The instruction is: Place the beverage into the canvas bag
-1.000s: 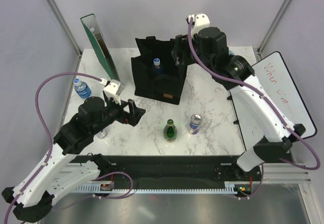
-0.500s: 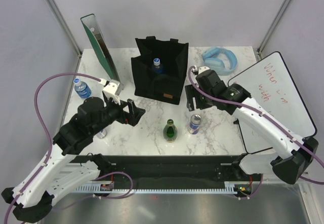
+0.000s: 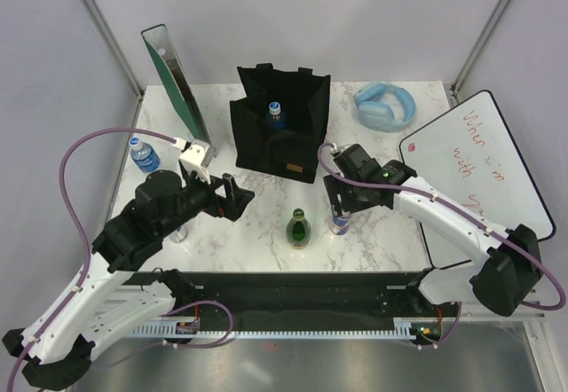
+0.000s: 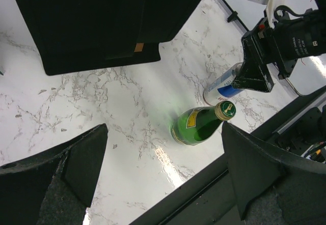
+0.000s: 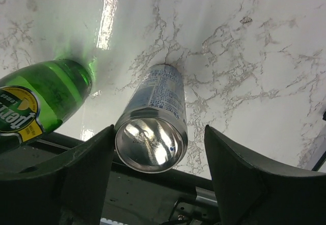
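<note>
The black canvas bag [image 3: 280,135] stands upright at the table's back centre, with a water bottle [image 3: 275,113] inside; its tan label [image 4: 138,47] shows in the left wrist view. A silver-blue can [image 5: 153,120] stands on the marble between the open jaws of my right gripper [image 5: 158,148], with a gap on its right side. In the top view the right gripper [image 3: 339,204] sits over the can [image 3: 340,224]. A green glass bottle [image 3: 300,229] stands just left of it. My left gripper [image 3: 236,197] is open and empty, hovering left of the green bottle [image 4: 201,125].
A small water bottle [image 3: 143,154] stands at the left edge. Blue headphones [image 3: 386,106] lie at the back right, beside a whiteboard [image 3: 475,157]. A green upright file box [image 3: 176,77] stands at the back left. The black front rail [image 3: 293,286] runs along the near edge.
My right arm has swung from above the bag down and forward to the can, ending with its open jaws around it. The left arm has not moved.
</note>
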You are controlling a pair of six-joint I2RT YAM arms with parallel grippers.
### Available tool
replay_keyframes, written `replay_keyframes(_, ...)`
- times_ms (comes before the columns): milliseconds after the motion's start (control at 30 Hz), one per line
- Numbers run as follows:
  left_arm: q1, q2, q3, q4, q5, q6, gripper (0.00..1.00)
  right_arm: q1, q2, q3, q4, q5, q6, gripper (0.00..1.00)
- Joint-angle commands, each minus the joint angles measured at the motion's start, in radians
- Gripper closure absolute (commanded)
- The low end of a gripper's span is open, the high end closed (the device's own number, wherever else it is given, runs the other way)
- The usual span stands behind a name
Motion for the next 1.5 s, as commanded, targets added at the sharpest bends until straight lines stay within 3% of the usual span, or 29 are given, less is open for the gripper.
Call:
replay_keyframes(0, -0.002, 0.000, 0.011, 0.014, -0.019, -0.027, 0.00, 0.004, -0.009, -0.025, 0.050, -0.002, 0.010, 0.24)
replay_keyframes(433, -0.002, 0.001, 0.005, 0.014, -0.016, -0.031, 0.00, 0.005, 0.020, -0.075, 0.107, -0.006, 0.022, 0.28)
replay_keyframes(533, -0.004, -0.002, 0.004, 0.014, -0.019, -0.031, 0.00, 0.007, 0.020, -0.068, 0.107, -0.014, 0.023, 0.35)
replay_keyframes(633, -0.004, 0.000, 0.005, 0.014, -0.019, -0.031, 0.00, 0.007, 0.019, -0.056, 0.095, -0.017, 0.023, 0.47)
replay_keyframes(733, -0.002, 0.000, 0.002, 0.014, -0.021, -0.031, 0.00, 0.008, 0.016, -0.026, 0.062, -0.002, 0.017, 0.69)
replay_keyframes(767, -0.004, -0.002, 0.002, 0.014, -0.022, -0.030, 0.00, 0.007, 0.016, -0.012, 0.037, 0.008, 0.017, 0.81)
replay_keyframes(867, -0.002, -0.007, -0.001, 0.013, -0.033, -0.033, 0.00, 0.007, 0.019, 0.065, -0.023, 0.035, -0.001, 1.00)
replay_keyframes(1133, -0.002, -0.016, -0.012, 0.016, -0.048, -0.042, 0.00, 0.007, 0.037, 0.391, -0.175, 0.080, -0.043, 1.00)
replay_keyframes(1467, -0.002, 0.153, 0.083, 0.018, -0.166, -0.122, 0.01, 0.005, 0.190, 1.028, -0.320, 0.147, -0.107, 1.00)
